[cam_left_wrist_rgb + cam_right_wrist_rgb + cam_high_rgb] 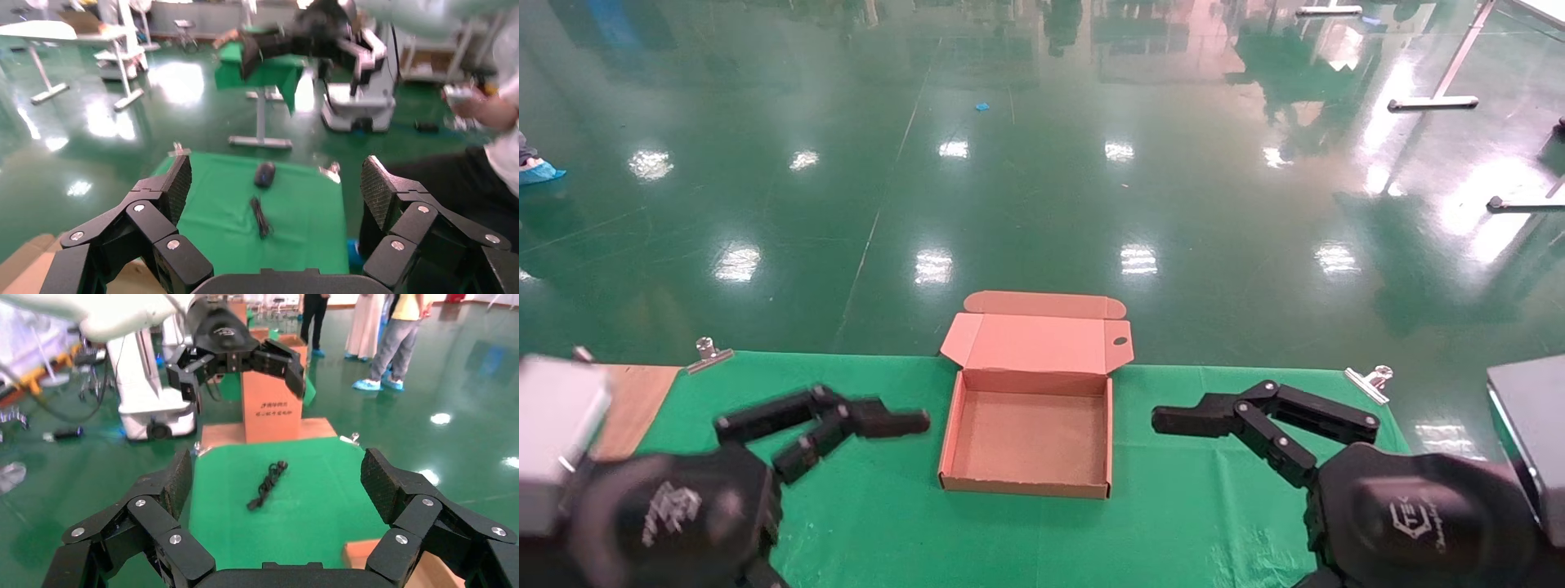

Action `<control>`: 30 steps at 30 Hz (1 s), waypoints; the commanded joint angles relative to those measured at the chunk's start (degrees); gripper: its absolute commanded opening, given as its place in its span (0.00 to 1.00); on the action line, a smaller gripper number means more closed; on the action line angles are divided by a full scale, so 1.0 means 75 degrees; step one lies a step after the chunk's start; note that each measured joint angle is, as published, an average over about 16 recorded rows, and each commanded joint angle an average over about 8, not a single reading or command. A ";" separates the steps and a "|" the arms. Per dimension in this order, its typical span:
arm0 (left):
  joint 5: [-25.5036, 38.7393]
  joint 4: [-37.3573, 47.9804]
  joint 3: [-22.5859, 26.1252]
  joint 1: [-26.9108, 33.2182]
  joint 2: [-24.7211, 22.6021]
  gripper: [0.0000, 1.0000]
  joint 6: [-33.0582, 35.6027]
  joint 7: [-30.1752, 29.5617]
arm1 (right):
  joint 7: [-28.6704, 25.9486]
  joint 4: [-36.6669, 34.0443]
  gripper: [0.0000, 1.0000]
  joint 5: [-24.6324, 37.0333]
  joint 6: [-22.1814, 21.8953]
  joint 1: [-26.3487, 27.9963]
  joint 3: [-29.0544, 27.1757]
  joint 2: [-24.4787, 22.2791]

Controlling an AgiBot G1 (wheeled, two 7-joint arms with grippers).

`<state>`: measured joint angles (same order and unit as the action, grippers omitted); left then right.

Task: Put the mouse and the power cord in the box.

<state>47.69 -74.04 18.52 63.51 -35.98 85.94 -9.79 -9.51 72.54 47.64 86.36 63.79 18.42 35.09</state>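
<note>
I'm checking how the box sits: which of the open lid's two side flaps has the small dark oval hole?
The right flap of the box lid, on the robot's right side; the left flap is plain cardboard.

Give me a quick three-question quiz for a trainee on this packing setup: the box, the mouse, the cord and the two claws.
1. True or false: the mouse already lies inside the box.
2. How does the box's lid stand? A: shut. B: open, folded back. C: taken off and set aside.
3. Fill in: the left claw and the right claw flank the box, both with fingers ___.

Key
1. False: the box is empty, and the mouse and the power cord lie on the green cloth.
2. B.
3. open.
</note>
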 commanded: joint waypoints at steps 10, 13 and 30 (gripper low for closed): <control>0.2991 0.0395 0.1251 0.1112 -0.0523 1.00 0.0242 0.0580 | 0.0676 -0.0511 1.00 0.3149 0.0457 0.1434 0.1379 0.0390; 0.4023 0.0764 0.1664 0.1435 -0.0711 1.00 0.0267 0.0984 | 0.0877 -0.0564 1.00 0.4350 0.0499 0.1938 0.2021 0.0659; 0.7519 0.5224 0.3062 0.2714 -0.1871 1.00 -0.0794 0.4286 | 0.1828 -0.2343 1.00 0.8723 -0.0035 0.3345 0.4350 0.2520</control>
<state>103.65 -35.68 41.27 83.66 -49.94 79.70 21.95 4.47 54.96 112.50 85.77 88.59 50.76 53.80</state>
